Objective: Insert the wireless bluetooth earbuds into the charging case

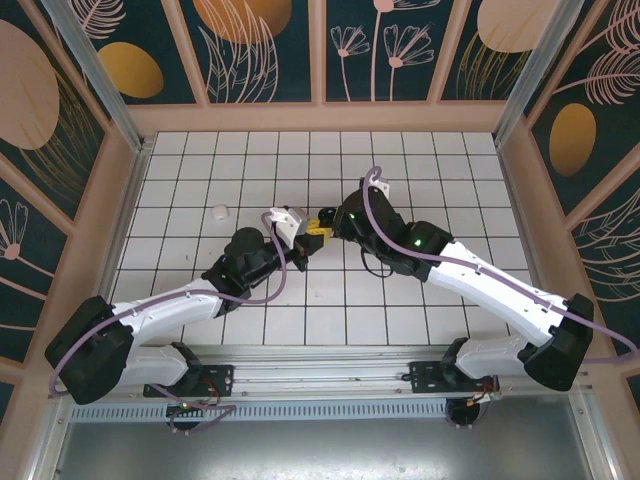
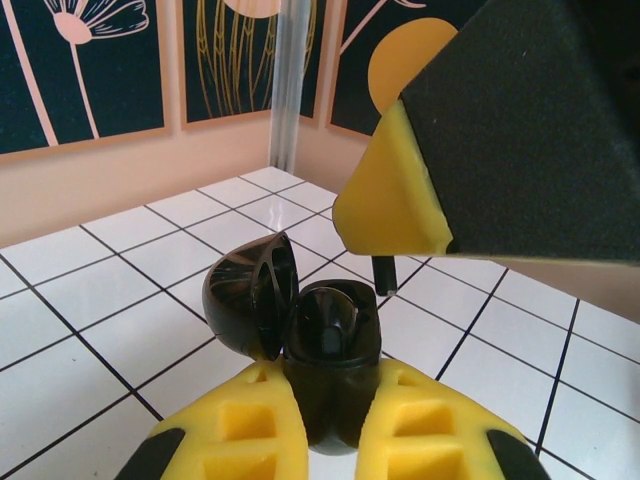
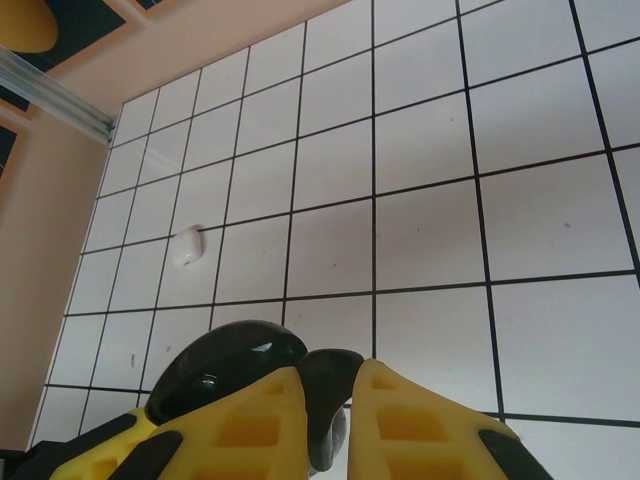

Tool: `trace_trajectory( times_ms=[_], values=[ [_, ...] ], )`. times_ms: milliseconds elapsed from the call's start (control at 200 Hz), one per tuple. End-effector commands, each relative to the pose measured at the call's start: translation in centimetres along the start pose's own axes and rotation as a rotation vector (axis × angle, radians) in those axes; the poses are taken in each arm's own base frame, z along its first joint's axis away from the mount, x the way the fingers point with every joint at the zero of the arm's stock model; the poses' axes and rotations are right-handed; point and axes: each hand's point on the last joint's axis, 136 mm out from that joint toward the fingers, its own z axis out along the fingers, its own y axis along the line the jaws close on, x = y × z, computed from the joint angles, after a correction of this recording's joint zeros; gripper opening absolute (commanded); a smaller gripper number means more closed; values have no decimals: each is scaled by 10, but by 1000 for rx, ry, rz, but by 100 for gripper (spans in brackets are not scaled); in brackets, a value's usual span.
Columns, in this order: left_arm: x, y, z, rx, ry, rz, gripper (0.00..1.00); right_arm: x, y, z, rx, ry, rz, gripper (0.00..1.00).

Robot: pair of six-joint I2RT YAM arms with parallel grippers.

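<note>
My left gripper (image 2: 330, 388) (image 1: 300, 234) is shut on the black charging case (image 2: 330, 350), holding it upright. The case's lid (image 2: 245, 300) hangs open to the left. Just above and behind the case, my right gripper (image 3: 330, 378) (image 1: 345, 214) is shut on a black earbud (image 3: 345, 395). The earbud's stem (image 2: 384, 275) pokes down below the right gripper's yellow finger (image 2: 390, 200), a little apart from the case's open mouth. In the right wrist view the glossy lid (image 3: 225, 370) lies just left of the fingers. Both grippers meet at the middle of the tiled table (image 1: 420, 170).
A small whitish object (image 1: 218, 212) (image 3: 187, 248) lies on a tile to the left of the grippers. Peach walls (image 1: 320, 118) and metal posts ring the tiled table. Open tiles stretch behind and to both sides of the arms.
</note>
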Motion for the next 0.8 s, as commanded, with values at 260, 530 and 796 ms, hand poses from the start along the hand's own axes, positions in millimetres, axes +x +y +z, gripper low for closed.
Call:
trace_trajectory(
  times_ms=[260, 530, 796],
  values=[
    [-5, -5, 5, 26, -21, -2, 0, -11, 16, -2, -35, -23, -21, 13],
    [-10, -6, 4, 30, -32, -1, 0, 0, 14, 12, -29, 7, -36, 13],
    [-11, -6, 4, 28, -38, -5, 0, 5, 17, 18, -42, 30, -39, 13]
  ],
)
